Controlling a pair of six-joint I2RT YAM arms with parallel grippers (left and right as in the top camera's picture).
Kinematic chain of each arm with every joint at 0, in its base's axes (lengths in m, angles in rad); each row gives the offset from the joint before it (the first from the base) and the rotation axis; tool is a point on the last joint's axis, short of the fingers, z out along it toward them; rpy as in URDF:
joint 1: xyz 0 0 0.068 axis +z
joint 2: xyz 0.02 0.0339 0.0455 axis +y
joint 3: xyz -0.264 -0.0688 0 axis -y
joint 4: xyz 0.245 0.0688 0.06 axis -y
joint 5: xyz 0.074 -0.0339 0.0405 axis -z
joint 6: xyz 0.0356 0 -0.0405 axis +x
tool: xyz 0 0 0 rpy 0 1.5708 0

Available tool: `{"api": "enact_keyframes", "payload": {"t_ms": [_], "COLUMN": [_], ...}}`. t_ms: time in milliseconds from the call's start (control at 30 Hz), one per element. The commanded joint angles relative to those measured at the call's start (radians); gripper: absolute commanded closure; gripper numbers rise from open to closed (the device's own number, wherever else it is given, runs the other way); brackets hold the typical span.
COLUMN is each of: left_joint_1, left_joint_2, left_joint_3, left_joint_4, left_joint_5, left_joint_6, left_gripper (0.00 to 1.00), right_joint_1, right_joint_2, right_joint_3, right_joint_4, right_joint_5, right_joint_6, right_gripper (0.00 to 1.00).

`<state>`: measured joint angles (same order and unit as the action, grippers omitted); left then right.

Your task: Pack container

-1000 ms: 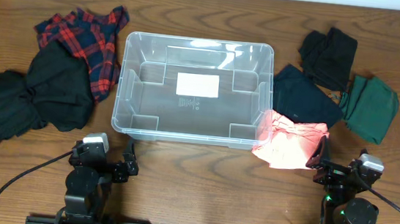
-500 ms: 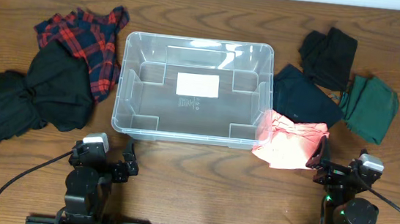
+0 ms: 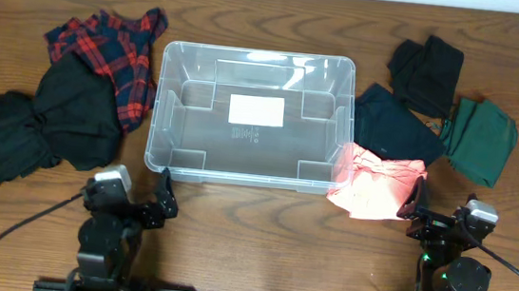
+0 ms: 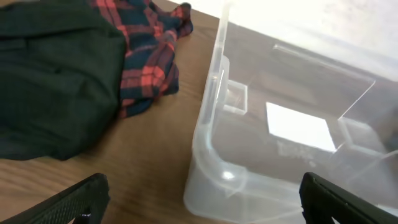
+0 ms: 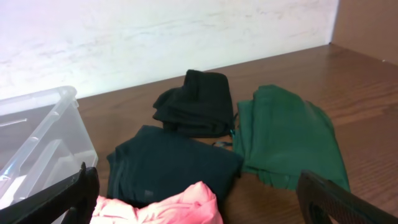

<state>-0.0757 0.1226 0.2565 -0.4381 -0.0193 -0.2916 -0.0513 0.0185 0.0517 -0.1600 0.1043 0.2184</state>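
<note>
Overhead view: the clear container (image 3: 195,125) lies mid-table, empty, its long axis running left to right. Both grippers stand wide open and hold nothing. The right gripper (image 3: 413,203) is just beside the pink garment (image 3: 375,185), which lies against the container's near right corner. The left gripper (image 3: 165,194) points at the near left corner, with the black garment (image 3: 46,130) further to its left.

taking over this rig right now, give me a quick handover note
Left gripper: open, empty, in front of the container's left corner.
Right gripper: open, empty, right by the pink garment.
Container: mid-table, nothing in it.
Left of it: plaid shirt, large black garment.
Right of it: pink garment, navy garment, small black garment, green garment.
Done: nothing packed.
Left: every garment goes in.
</note>
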Motion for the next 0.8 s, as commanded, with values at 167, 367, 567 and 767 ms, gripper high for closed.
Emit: {"api": "enact_keyframes", "payload": {"t_ms": [167,367,567,767], "left_joint_1": [0.003,0.043,0.137,0.529], "left_joint_2": [0.533,0.982,1.183,1.215], "left_joint_3": [0.511,0.963,1.186,1.251], "left_joint_4": [-0.135,-0.306,-0.326,-0.336], "left_joint_5": [-0.071,-0.067,-0.148,0.094], "left_joint_6": [-0.114,-0.101,0.003,-0.136], "left_gripper": [0.02,0.02,0.02,0.02], "right_joint_1": [-0.007,-0.007,-0.007,-0.007], "right_joint_2": [-0.002,-0.002,-0.002,-0.002], "right_joint_3": [-0.005,-0.005,-0.005,-0.005], "right_joint_4": [0.0,0.0,0.001,0.001], "right_joint_5": [-0.001,-0.001,-0.001,-0.001], "right_joint_6": [-0.014,-0.014,-0.014,-0.014], "right_gripper": [0.01,0.01,0.01,0.01]}}
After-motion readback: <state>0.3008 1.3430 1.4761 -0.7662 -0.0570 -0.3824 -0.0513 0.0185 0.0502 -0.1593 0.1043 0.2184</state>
